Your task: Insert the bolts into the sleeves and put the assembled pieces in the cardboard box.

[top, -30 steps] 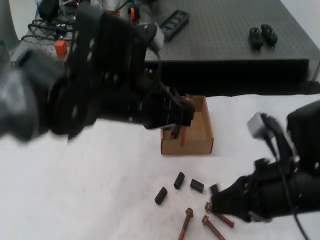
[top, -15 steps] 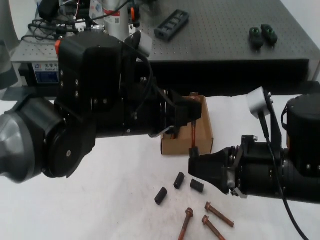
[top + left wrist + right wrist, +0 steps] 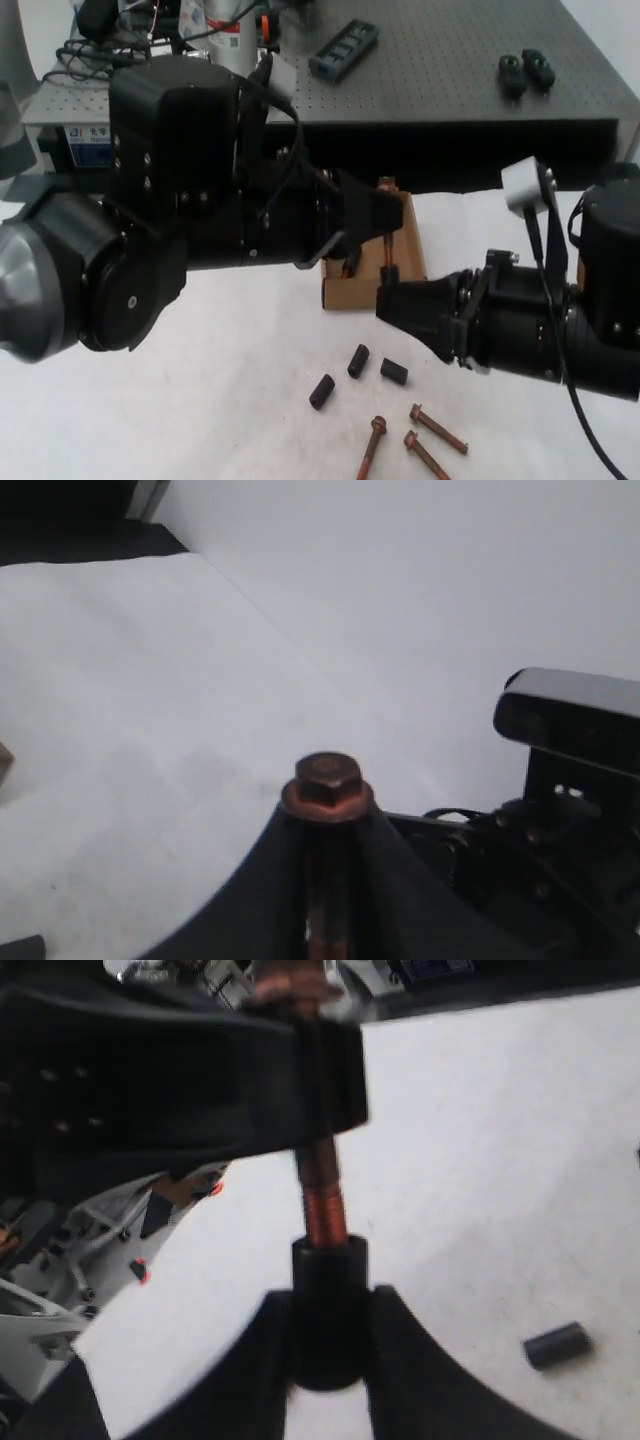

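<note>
My left gripper is shut on a copper bolt that hangs upright, head up, above the cardboard box. The bolt head sits just above my left gripper. My right gripper is shut on a black sleeve directly under the bolt. In the right wrist view the bolt's threaded end meets the top of the sleeve, which my right gripper clamps. Whether the thread is inside the sleeve is hidden.
Three loose black sleeves lie on the white cloth in front of the box. Three copper bolts lie nearer the front edge. A dark perforated bench stands behind.
My right gripper came in from the lower right with the sleeve and rose beneath the bolt. My left arm settled with the bolt over the box's right side.
</note>
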